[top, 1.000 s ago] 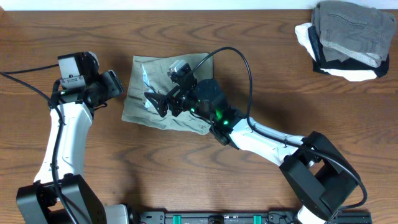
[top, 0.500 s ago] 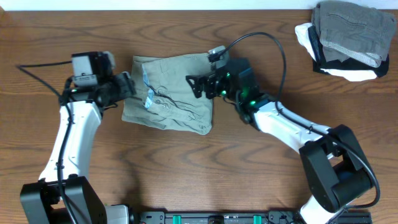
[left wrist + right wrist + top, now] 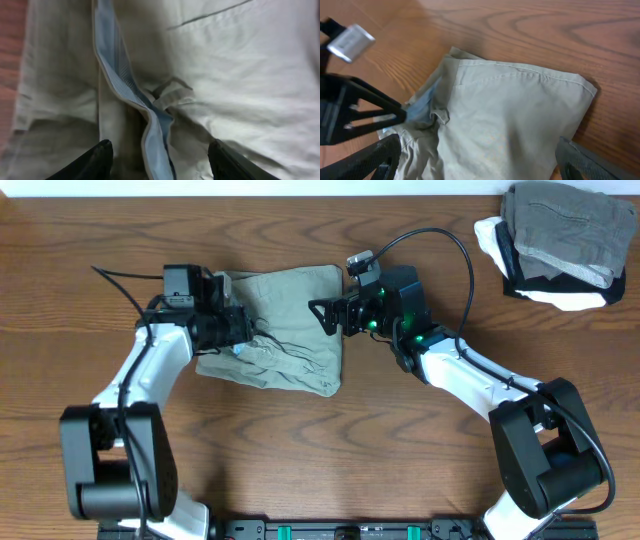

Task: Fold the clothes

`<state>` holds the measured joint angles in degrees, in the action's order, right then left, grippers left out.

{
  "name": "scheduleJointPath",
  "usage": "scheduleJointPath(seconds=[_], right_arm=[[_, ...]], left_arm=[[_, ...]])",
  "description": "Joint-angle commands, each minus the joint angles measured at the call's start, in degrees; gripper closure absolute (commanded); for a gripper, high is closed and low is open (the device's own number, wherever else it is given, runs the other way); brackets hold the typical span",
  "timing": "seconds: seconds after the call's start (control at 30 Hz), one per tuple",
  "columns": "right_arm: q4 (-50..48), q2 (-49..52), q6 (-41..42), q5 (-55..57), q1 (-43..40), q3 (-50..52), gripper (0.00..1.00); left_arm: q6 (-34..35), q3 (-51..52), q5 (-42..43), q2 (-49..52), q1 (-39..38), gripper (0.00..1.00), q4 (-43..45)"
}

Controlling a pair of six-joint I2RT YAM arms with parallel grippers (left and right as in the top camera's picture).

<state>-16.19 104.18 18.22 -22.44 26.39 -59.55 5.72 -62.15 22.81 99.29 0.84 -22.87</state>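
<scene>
The clothes, pale khaki-green shorts (image 3: pixel 290 350), lie folded into a rough square on the wooden table. A light blue inner waistband strip (image 3: pixel 115 70) shows along their left edge. My left gripper (image 3: pixel 240 330) hangs low over that edge and is open. Its dark fingers (image 3: pixel 97 160) straddle the blue strip without pinching it. My right gripper (image 3: pixel 320 315) hovers open at the upper right edge of the shorts. In the right wrist view the khaki cloth (image 3: pixel 520 115) fills the gap between its wide-set fingers (image 3: pixel 375 160). The left gripper (image 3: pixel 395 117) shows there too, at the blue strip.
A pile of folded grey, white and black garments (image 3: pixel 560 240) sits at the table's far right corner. Bare wood (image 3: pixel 400 460) runs in front of the shorts. The table's far edge (image 3: pixel 300 192) is close behind them.
My right gripper has drawn back from over the middle of the shorts to their upper right edge. My left arm has swung right onto the shorts' left edge.
</scene>
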Motion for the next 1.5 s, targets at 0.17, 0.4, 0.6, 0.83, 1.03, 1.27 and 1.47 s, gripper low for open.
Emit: scheduleJointPath(seconds=[0.17, 0.4, 0.6, 0.83, 1.03, 1.27, 1.47], right_arm=[[0.20, -1.55, -1.09, -0.94, -0.76, -0.44, 0.05], [0.83, -1.55, -1.05, -0.98, -2.34, -0.44, 0.01], [1.70, -1.55, -1.03, -3.41, -4.81, -0.44, 0.01], [2.34, -1.55, -1.05, -6.58, -7.08, -0.44, 0.01], [3.34, -1.55, -1.09, -6.54, -7.48, -0.44, 0.01], [3.67, -1.55, -1.09, -6.54, -7.91, -0.44, 0.01], [5.29, -1.55, -1.09, -6.51, -8.85, -0.44, 0.01]], left_arm=[[-1.16, 0.20, 1.18, 1.73, -0.02, 0.45, 0.04], [-0.72, 0.20, 2.73, 2.34, -1.44, 0.70, -0.17], [-0.74, 0.20, 2.71, 3.32, -4.07, 0.71, -0.15], [-0.76, 0.20, 1.51, 3.41, -5.16, 0.70, -0.20], [-0.74, 0.22, 0.04, 3.43, -5.16, 0.94, -0.15], [-0.48, -0.87, 0.09, 2.05, -5.16, 0.94, 0.00], [-0.11, -5.51, -1.57, -2.56, -5.16, 0.94, -2.40]])
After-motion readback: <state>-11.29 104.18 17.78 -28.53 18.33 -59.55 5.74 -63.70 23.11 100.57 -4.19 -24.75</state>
